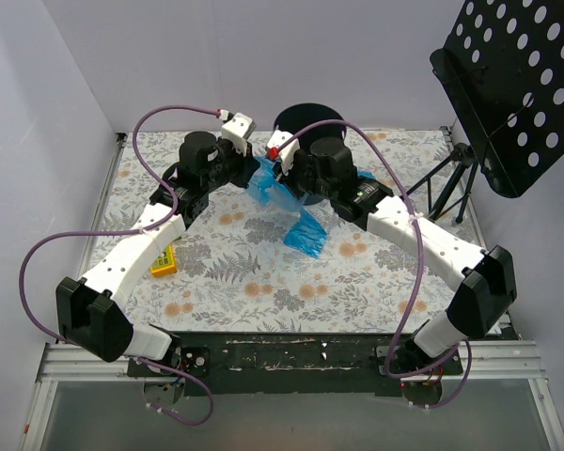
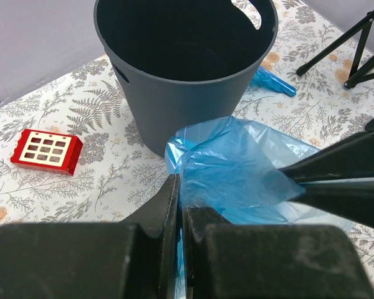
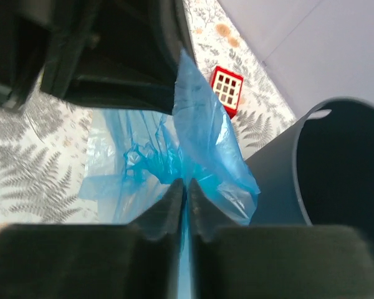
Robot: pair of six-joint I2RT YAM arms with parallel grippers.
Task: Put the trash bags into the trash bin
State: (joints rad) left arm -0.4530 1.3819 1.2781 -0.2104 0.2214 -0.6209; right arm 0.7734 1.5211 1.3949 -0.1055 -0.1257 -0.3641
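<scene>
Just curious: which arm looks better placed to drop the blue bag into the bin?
Probably left. The left claw and right claw both pinch the bag, but the bin opens straight ahead of the left one.

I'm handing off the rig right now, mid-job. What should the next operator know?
Left gripper: shut on the spread blue bag.
Right gripper: shut on the same bag.
Bag is stretched between them in front of the trash bin, outside it.
Folded blue bag lies on the table beside the bin.
Done: no bag shows inside the bin.
Left: both bags go in.
</scene>
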